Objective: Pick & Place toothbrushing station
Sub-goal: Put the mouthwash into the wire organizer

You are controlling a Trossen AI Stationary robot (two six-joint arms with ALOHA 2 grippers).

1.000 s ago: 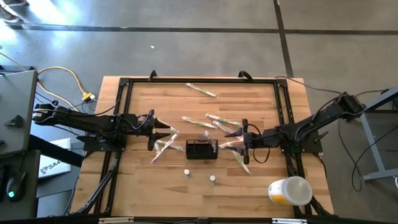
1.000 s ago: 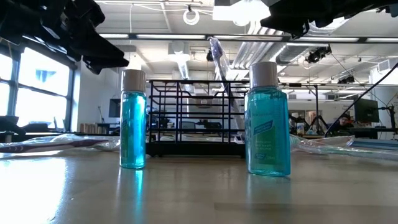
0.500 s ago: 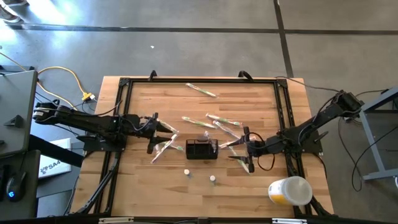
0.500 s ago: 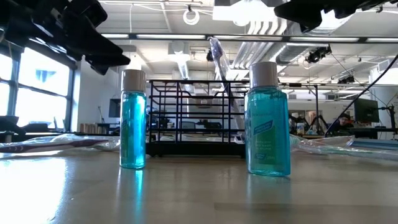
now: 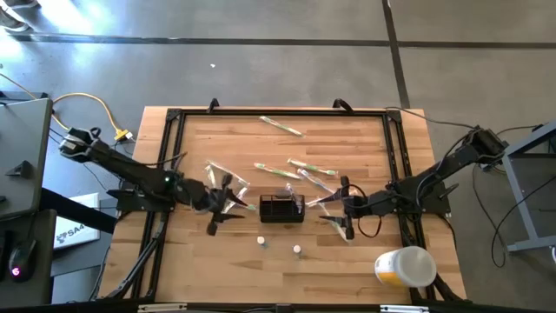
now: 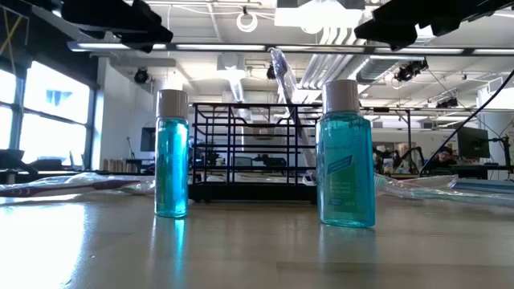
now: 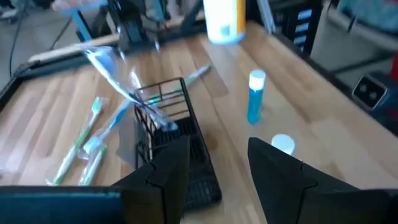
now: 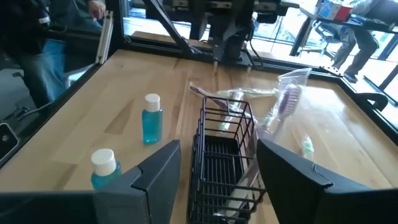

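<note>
The toothbrushing station, a small black wire caddy [image 5: 282, 209], stands on its base on the wooden table, mid-table. A plastic-wrapped toothbrush [image 6: 281, 72] sticks up out of it and leans on its rim. My left gripper [image 5: 231, 207] hovers just left of the caddy, pointing at it, open and with nothing between its fingers [image 7: 168, 171]. My right gripper [image 5: 335, 214] hovers just right of the caddy, also pointing at it and open. In the right wrist view the caddy [image 8: 225, 155] lies just ahead of the gap between the fingers [image 8: 158, 171].
Two small blue bottles [image 5: 261, 241] [image 5: 297, 250] stand near the table's front, before the caddy. Several wrapped toothbrushes [image 5: 300, 167] lie around and behind the caddy. A white-and-yellow cup [image 5: 405, 267] lies at the near right corner. A black frame [image 5: 174, 117] rims the table.
My left gripper has swung toward the table's near edge and closer to the caddy's left side, rising a little and rolling about its own axis. It has stayed open. The caddy and bottles have not moved.
</note>
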